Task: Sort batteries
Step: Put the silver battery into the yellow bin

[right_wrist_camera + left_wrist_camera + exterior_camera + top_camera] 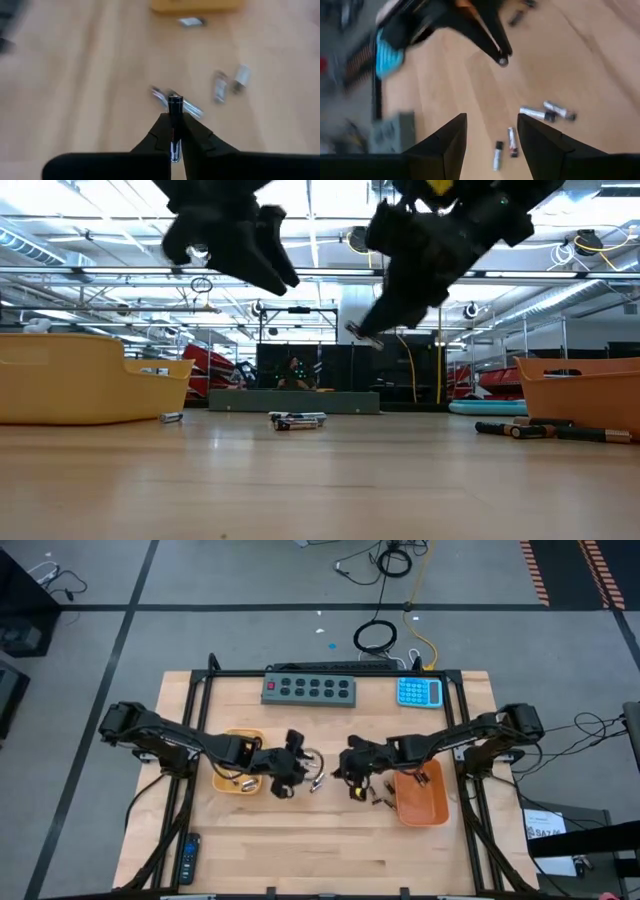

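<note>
- Right hand (174,131) pinches 1 battery (174,106) between its fingertips, lifted above the worktop (330,850) near the middle.
- Loose batteries (298,420) lie on the wood below and between both hands; more batteries (530,429) rest just beside the right orange tray (420,802).
- Left hand (491,136) hovers with fingers spread, holding nothing, near the middle, facing the right hand.

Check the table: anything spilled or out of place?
Yes. Several batteries lie loose on the wood: silver ones between the arms, dark ones just outside the right orange tray. The right gripper is shut on a battery; the left gripper hovers open.
</note>
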`<state>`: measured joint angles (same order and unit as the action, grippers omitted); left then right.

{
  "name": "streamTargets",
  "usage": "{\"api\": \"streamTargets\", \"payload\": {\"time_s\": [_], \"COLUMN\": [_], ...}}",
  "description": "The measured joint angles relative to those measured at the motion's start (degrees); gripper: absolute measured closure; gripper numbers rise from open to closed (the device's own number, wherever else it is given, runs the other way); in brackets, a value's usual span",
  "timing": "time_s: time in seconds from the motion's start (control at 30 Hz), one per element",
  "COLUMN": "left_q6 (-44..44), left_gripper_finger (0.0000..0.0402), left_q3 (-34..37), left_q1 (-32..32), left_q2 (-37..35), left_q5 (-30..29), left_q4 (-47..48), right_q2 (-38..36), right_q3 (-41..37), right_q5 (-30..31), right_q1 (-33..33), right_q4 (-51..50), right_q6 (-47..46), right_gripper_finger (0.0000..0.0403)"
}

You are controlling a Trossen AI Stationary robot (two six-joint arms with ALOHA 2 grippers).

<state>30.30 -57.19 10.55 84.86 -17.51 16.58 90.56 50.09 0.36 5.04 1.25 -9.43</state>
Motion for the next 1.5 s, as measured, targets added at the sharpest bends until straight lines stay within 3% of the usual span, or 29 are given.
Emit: {"api": "streamTargets", "payload": {"time_s": [0.17, 0.27, 0.43, 0.67, 1.13, 1.5], "left_q6": [15.81, 21.55, 27.62, 29.05, 29.07, 30.65], "left_gripper_finger": [0.0217, 0.0217, 0.0217, 0.0221, 0.0268, 0.0368], "left_q3": [0.07, 0.11, 0.02, 0.0, 0.0, 0.0], "left_q1": [1.45, 1.78, 2.02, 2.12, 1.35, 1.2], "left_q2": [0.93, 1.62, 4.23, 6.47, 6.45, 7.02], "left_q5": [0.68, 4.36, 5.41, 5.46, 5.81, 7.69], "left_q4": [-4.28, -6.08, -9.18, -12.87, -14.96, -16.33], "right_q2": [0.15, 0.26, 0.2, 0.37, 0.33, 0.31], "right_q3": [0.02, 0.0, 0.02, -0.04, -0.04, -0.02], "right_q5": [-6.22, -6.85, -8.51, -11.48, -14.03, -16.04], "right_q1": [-0.56, -1.1, -1.78, -1.73, -2.08, -2.03], "right_q4": [5.4, 8.13, 11.63, 12.17, 12.68, 12.33], "right_q6": [-1.9, -2.74, -3.86, -3.85, -4.72, -4.7], "right_gripper_finger": [0.04, 0.04, 0.04, 0.04, 0.0399, 0.0399]}}
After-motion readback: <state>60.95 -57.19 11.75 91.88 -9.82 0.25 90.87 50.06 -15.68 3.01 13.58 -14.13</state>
